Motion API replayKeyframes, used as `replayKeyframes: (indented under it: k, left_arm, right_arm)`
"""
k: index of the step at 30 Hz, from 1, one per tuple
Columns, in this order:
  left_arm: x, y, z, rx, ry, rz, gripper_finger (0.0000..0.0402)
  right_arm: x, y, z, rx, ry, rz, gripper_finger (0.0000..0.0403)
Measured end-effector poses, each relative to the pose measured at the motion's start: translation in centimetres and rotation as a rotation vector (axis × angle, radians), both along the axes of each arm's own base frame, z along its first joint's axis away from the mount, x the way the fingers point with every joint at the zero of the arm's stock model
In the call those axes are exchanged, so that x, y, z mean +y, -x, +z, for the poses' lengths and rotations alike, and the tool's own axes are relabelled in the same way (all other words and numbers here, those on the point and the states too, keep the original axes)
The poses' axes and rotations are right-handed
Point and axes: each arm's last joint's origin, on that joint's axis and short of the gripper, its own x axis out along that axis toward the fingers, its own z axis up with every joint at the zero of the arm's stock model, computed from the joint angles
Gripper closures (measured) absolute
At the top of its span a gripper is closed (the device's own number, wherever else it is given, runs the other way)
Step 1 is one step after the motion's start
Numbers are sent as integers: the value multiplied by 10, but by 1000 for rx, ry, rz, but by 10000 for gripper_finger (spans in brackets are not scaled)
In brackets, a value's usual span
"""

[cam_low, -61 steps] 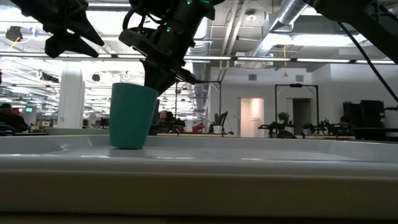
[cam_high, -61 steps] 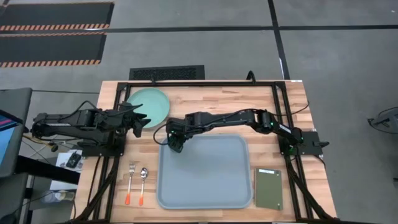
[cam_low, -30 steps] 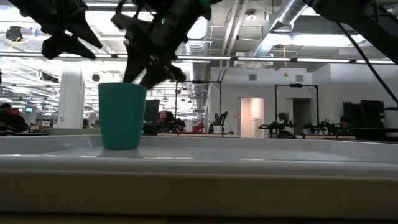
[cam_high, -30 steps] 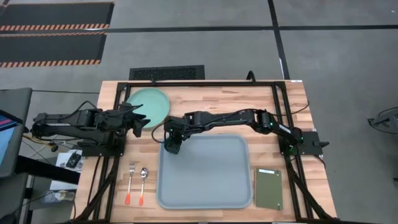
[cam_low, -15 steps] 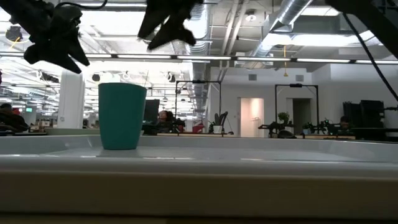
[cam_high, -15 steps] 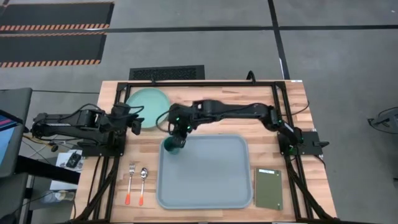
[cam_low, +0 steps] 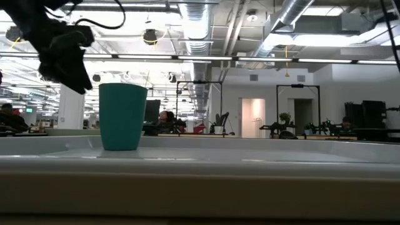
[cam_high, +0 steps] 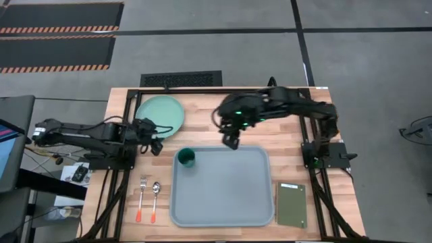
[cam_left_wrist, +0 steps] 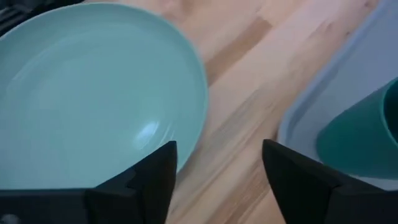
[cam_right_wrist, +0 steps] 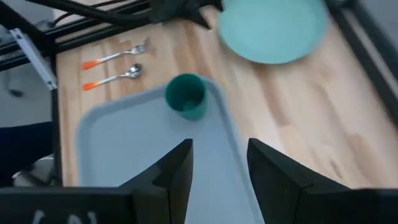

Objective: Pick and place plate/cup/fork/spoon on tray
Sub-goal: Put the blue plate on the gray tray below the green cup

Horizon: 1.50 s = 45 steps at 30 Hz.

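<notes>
Even, bright overhead light fills the scene, with soft shadows. Both wrist views are motion-blurred. Ceiling strip lights (cam_low: pixel 237 60) glare in the low view.

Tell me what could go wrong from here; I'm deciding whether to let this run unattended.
The cup stands upright in the tray's corner nearest the left gripper; a sweep toward the plate could topple it. The plate lies close to the table's far edge, so a poor grasp might push it off. The fork and spoon lie side by side, so picking one may nudge the other.
</notes>
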Motion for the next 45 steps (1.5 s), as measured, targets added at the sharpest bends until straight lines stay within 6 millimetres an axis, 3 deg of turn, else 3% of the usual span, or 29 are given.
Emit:
replayKeyframes:
  k: [7,12,22,32,45]
  left_arm:
    - [-1,-25,-25,223,-39,-53,118]
    - [0,-36,-40,320,-76,-3,118]
    - [3,-47,-60,456,-86,-38,124]
    - [21,-54,-66,482,-89,-41,125]
    - [27,-56,-76,553,-49,-71,125]
  right_arm:
    - [10,58,27,27,89,-144,231]
    - [23,79,34,21,156,-197,232]
    - [39,79,33,11,194,-167,232]
    - [40,78,31,21,193,-171,232]
    - [40,78,31,21,191,-172,232]
